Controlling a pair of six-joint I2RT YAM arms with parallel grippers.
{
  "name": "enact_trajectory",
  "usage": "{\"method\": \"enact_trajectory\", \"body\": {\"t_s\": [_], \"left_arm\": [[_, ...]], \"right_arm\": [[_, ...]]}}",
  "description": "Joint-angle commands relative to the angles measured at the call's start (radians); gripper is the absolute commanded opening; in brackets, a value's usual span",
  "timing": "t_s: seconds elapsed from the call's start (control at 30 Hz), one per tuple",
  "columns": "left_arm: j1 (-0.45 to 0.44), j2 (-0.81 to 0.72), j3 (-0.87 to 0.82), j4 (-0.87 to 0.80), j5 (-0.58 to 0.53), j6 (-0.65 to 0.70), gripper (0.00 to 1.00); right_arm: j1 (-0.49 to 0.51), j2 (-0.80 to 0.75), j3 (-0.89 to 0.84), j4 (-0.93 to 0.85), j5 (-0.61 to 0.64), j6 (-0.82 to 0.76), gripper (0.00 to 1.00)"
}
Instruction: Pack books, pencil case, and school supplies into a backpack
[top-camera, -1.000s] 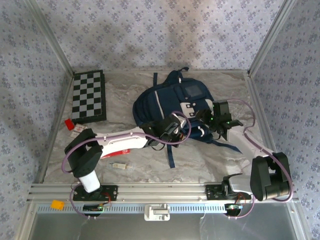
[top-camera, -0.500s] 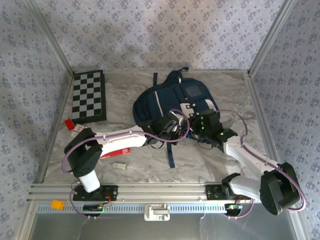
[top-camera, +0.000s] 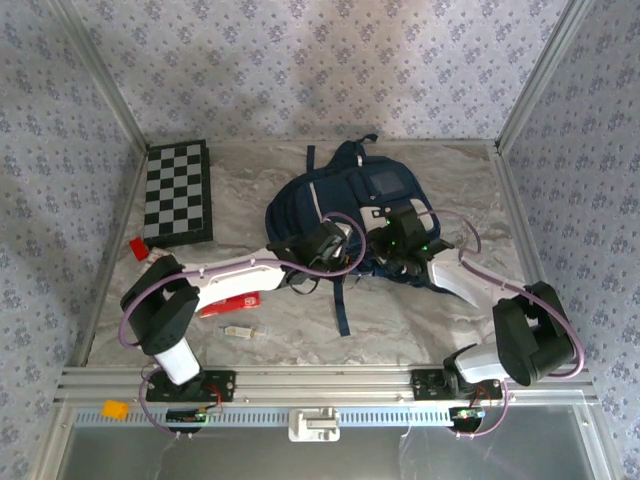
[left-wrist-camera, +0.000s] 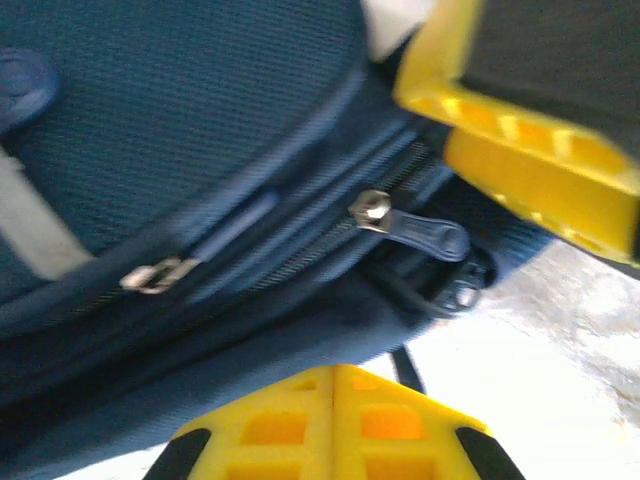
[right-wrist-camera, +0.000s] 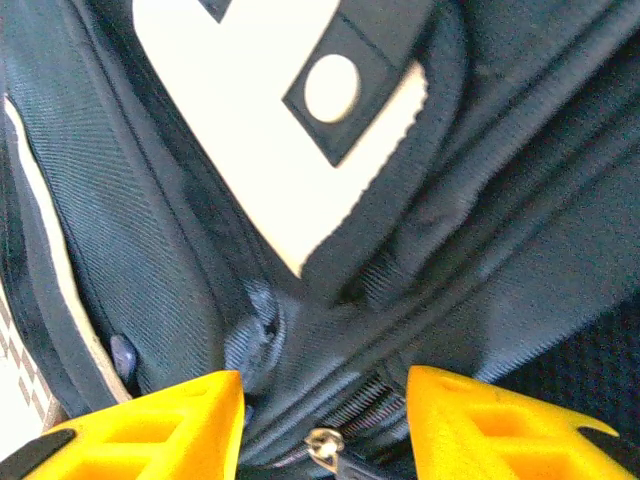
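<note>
At centre, backpack (top-camera: 340, 190) handle-end rearward

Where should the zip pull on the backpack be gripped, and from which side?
Probably the flat dark-blue tab hanging from the metal slider. In the left wrist view it lies on the backpack along its zip with its free end pointing right, so approach from that end, pinching its long edges.
</note>
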Motion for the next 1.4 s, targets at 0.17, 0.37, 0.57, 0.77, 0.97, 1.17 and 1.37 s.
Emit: {"method": "enact_trajectory", "body": {"t_s": [0.17,0.37,0.57,0.77,0.97,1.17,1.37], "left_arm": [[0.02,-0.026,0.026,0.01,0.033,-0.101,0.0],[0.02,0.003,0.047,0.018,0.045,-0.196,0.01],[0.022,0.055,0.064,0.015,0.022,-0.237,0.0],[0.048,0.075,0.029,0.038,-0.002,-0.246,0.0],[0.122,0.072,-0.032,0.009,-0.052,-0.164,0.0],[0.283,0.036,-0.091,0.019,-0.013,-0.057,0.0],[0.297,-0.103,-0.128,0.033,0.093,-0.05,0.08]], "right_arm": [[-0.027,0.074,0.048,-0.016,0.031,-0.003,0.45],[-0.026,0.035,0.024,-0.001,0.06,0.019,0.54],[-0.024,0.087,0.164,-0.18,0.109,-0.134,0.51],[-0.043,0.155,0.176,-0.139,0.049,-0.179,0.52],[0.046,0.156,0.269,-0.22,0.123,-0.278,0.5],[0.134,0.143,0.279,-0.171,0.115,-0.374,0.44],[0.186,0.123,0.307,-0.256,0.179,-0.556,0.48]]}}
